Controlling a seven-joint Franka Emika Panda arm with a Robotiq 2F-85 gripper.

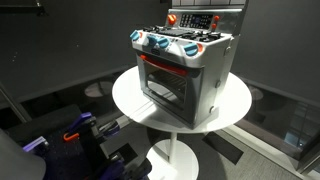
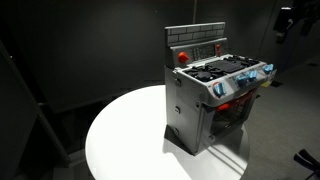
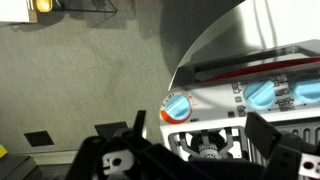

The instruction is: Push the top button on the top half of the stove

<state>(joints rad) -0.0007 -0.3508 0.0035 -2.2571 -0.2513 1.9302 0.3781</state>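
The silver-grey toy stove (image 1: 190,75) stands on a round white table (image 1: 130,100) and shows in both exterior views (image 2: 200,110). Its upright silver-grey back panel (image 1: 205,17) (image 2: 197,42) carries small buttons and a red round button (image 1: 172,19) (image 2: 182,57). In the wrist view my gripper (image 3: 200,135) is open and empty. It hangs above the stove's front edge, over a blue knob with a red ring (image 3: 177,106) and a black burner (image 3: 205,148). The back panel is hidden in the wrist view. I cannot pick out the gripper in the exterior views.
Dark curtains surround the table. Dark and blue equipment (image 1: 75,130) sits low beside the table. A dark shape (image 2: 290,20) hangs at the top right edge. The table's pedestal (image 1: 170,155) stands on grey floor.
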